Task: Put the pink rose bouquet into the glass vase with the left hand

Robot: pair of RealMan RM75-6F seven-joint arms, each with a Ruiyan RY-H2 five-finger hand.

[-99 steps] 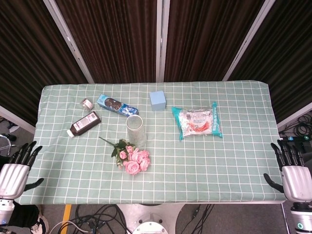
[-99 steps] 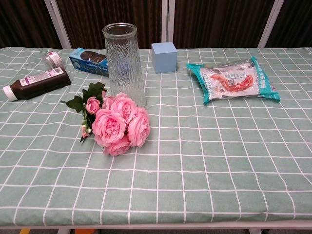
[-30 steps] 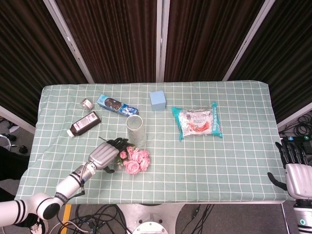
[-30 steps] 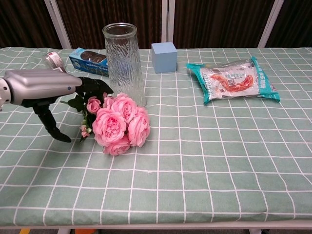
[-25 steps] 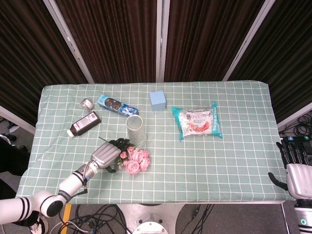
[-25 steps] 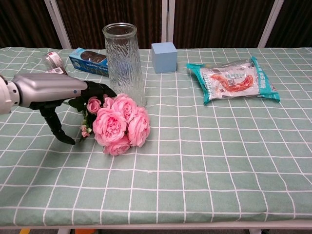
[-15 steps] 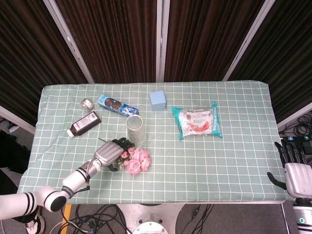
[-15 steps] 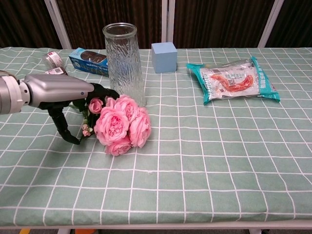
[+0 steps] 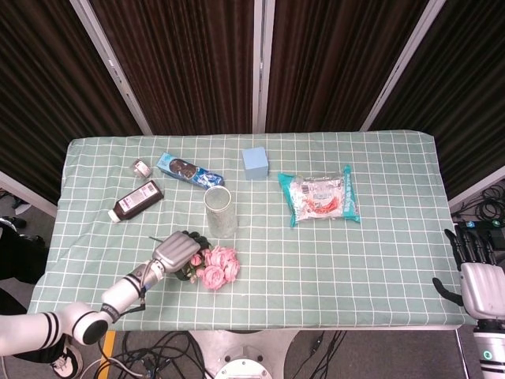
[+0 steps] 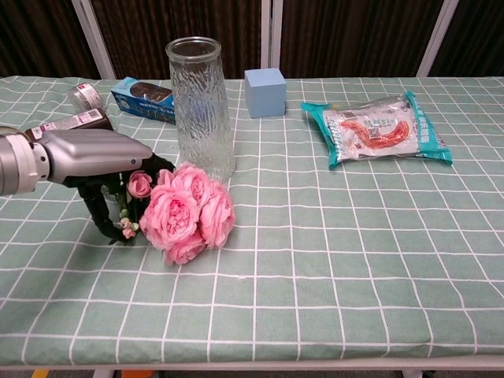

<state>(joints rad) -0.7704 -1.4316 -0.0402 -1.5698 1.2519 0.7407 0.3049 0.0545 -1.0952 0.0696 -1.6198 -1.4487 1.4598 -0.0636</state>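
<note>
Now the left robot hand (image 10: 94,161) grips the pink rose bouquet (image 10: 183,211) by its stems near the table's front edge (grasping step); next, lift it over the clear ribbed glass vase (image 10: 201,106) just behind.

Checked green tablecloth (image 9: 379,260) covers the table. Light blue cube box (image 9: 255,163) at 12 o'clock. Teal snack packet (image 9: 319,197) at 2. Blue biscuit pack (image 9: 188,170), small round tin (image 9: 142,167) and dark brown bottle lying flat (image 9: 136,201) at 10.
</note>
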